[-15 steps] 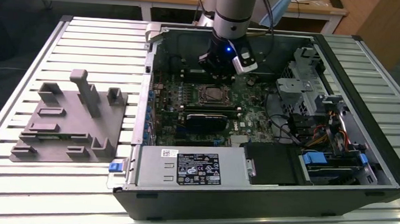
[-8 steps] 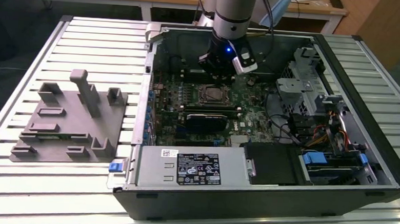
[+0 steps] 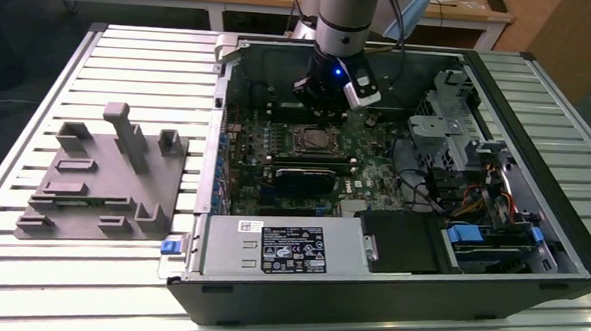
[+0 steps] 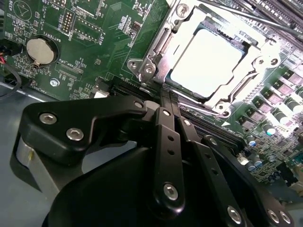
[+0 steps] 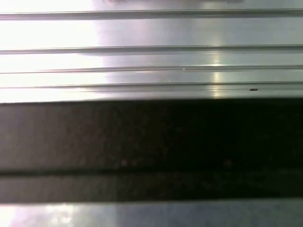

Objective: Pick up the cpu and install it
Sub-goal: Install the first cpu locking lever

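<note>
The cpu sits in the socket frame on the green motherboard; in the second wrist view its silvery face shows bright inside the metal bracket. In the exterior view the socket lies near the middle of the open computer case, which rests on the slatted metal table. The arm hangs over the far part of the case, with the pincer above the board just beyond the socket. The pincer's black links converge toward the socket's edge; it is closed on nothing. A grey plastic fixture stands on the table at the exterior view's left, close beside the case.
</note>
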Controlling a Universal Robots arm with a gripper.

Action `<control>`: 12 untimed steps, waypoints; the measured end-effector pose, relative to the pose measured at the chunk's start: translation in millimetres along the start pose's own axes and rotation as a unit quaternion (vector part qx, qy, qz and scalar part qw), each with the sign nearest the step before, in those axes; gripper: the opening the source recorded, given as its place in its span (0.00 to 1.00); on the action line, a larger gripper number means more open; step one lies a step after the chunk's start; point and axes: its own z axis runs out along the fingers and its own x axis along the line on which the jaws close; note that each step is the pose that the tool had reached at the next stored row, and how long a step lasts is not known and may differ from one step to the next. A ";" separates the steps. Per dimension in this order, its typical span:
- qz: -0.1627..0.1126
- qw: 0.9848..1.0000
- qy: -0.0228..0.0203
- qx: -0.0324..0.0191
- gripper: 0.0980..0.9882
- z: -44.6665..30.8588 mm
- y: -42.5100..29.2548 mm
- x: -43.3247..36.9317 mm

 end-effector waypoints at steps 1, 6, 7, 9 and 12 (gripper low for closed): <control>0.000 1.000 0.000 0.000 0.01 0.0 0.0 0.0; 0.000 1.000 0.000 0.006 0.01 0.2 0.0 0.0; 0.000 1.000 0.000 0.007 0.01 0.4 0.0 0.0; 0.000 1.000 0.000 0.009 0.01 0.8 -0.1 0.0; 0.000 1.000 0.000 0.011 0.01 1.2 -0.2 0.1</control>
